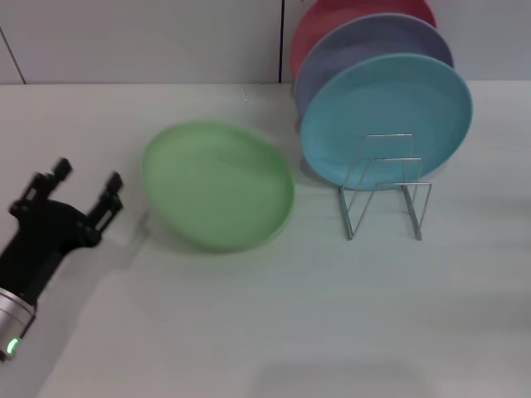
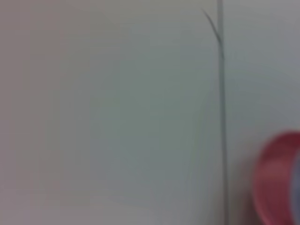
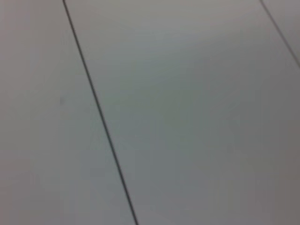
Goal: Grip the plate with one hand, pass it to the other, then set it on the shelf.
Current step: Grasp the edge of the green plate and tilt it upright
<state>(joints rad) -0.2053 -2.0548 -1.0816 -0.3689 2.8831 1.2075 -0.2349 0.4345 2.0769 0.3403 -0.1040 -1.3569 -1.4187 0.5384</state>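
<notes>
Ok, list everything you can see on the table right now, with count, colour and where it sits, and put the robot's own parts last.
Round light green plate: one, green, lying on the table left of the rack, apart from the hand.
Round light blue plate: one, blue, standing upright in the rack, frontmost.
Round lavender plate: one, lavender, upright behind the blue one.
Round red plate: one, red, upright at the back.
Thin silver wire plate rack: one, silver, right of the green plate, front loops unfilled.
White table: one, white, under everything.
Left hand: one, black, fingers open, left of the green plate, green light on its arm.
Right hand: not in view.
</notes>
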